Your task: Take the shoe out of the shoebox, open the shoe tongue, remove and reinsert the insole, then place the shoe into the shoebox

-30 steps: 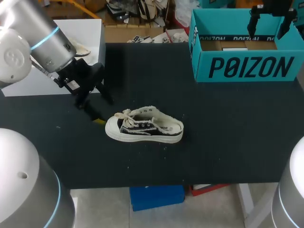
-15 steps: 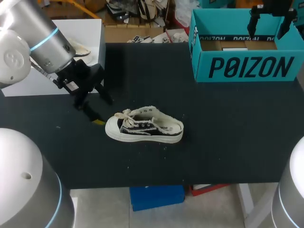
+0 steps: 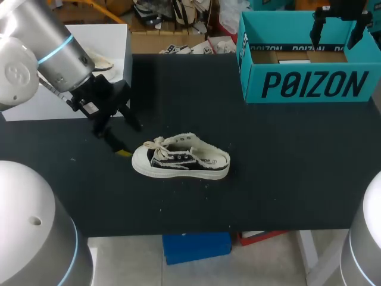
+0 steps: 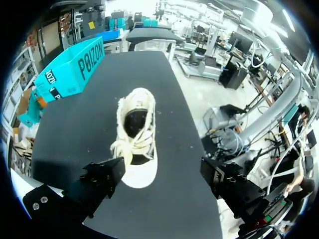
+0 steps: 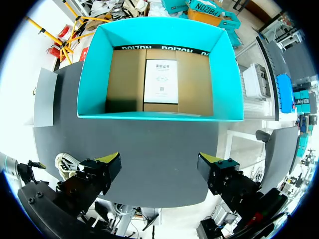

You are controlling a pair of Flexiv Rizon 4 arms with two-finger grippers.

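- Head view: shoe (image 3: 180, 159) stands on its sole on the desk (image 3: 280, 173), toe toward the left arm and well apart from the shoebox (image 3: 309, 84).
- Left gripper (image 3: 129, 139) is raised over the desk, just short of the toe. Fingers are spread wide and hold nothing.
- Left wrist view: toe sits just ahead of the gap between the fingers. Laces (image 4: 130, 144) are bunched over the tongue, which is hard to make out.
- Right gripper (image 5: 158, 172) hangs above the shoebox, fingers wide and empty. The box holds only a paper card (image 5: 161, 81).
- Step judged: shoe is out, so opening the tongue is next.
- To do it well, probably narrow the fingers first, since the wide gap would straddle the whole toe. Pinch the tongue edge, not the loose laces.
- Shoe looks light and would likely slide, so the right arm should steady the heel before any pull.
- Pull the tongue gently toward the toe to expose the insole.
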